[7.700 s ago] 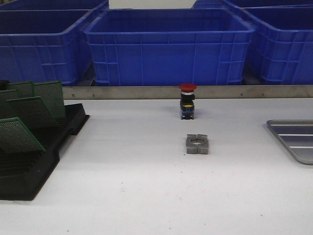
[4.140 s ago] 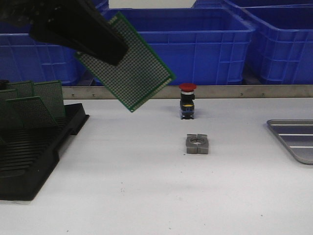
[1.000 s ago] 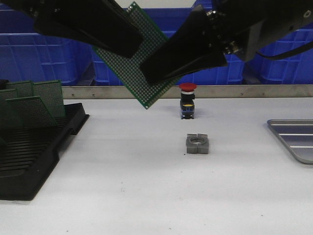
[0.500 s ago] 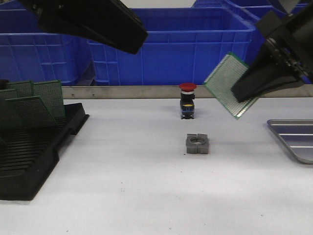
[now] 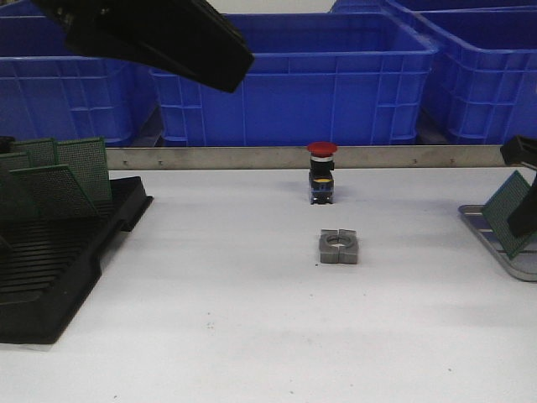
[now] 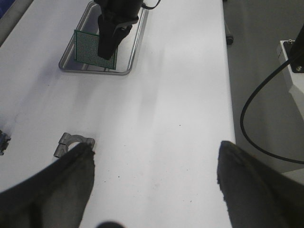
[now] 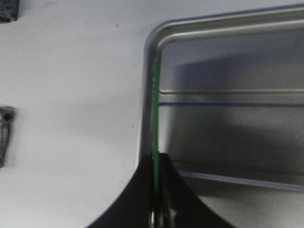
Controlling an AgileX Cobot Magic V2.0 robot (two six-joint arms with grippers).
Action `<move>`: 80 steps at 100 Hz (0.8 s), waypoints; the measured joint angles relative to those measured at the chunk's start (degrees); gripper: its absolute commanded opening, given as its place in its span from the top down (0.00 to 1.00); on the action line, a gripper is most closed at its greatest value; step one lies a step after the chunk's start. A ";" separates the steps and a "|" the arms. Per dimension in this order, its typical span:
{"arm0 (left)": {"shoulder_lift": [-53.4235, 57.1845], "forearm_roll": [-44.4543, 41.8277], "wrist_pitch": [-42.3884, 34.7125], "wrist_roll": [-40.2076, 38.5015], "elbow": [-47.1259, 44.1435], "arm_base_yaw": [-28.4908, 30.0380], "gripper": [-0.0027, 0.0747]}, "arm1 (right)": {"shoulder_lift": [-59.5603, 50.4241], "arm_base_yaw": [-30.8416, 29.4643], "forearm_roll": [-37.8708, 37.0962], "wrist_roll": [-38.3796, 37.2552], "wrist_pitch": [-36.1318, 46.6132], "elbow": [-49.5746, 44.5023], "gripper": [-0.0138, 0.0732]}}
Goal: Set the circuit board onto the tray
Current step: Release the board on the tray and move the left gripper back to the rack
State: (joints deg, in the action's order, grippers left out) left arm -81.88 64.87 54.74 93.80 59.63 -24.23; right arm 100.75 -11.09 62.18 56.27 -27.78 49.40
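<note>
My right gripper [image 5: 523,218] is shut on the green perforated circuit board [image 5: 507,215] and holds it tilted on edge over the near-left part of the silver-grey tray [image 5: 495,245] at the table's far right. In the right wrist view the board [image 7: 155,109] shows edge-on between the shut fingers [image 7: 142,199], just inside the tray's rim [image 7: 146,95]. The left wrist view shows the board [image 6: 85,47] standing over the tray [image 6: 124,72]. My left gripper [image 6: 154,161] is open and empty, held high at the upper left [image 5: 222,59].
A grey split metal block [image 5: 338,247] lies mid-table, with a red-capped push button [image 5: 321,172] behind it. A black slotted rack [image 5: 59,269] with several green boards stands at the left. Big blue crates [image 5: 289,80] line the back behind a metal rail.
My right gripper has carried the board to the right and down, from mid-air beside the button to over the tray. The left arm stays raised and empty.
</note>
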 measured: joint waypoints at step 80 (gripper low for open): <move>0.00 -9.60 -11.69 0.00 0.00 2.45 0.30 | -3.81 -4.25 -6.90 1.74 7.54 0.33 0.11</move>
State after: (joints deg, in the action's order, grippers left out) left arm -81.88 55.27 43.05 93.80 59.63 -21.78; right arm 96.93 -15.34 55.28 58.01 -20.24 49.73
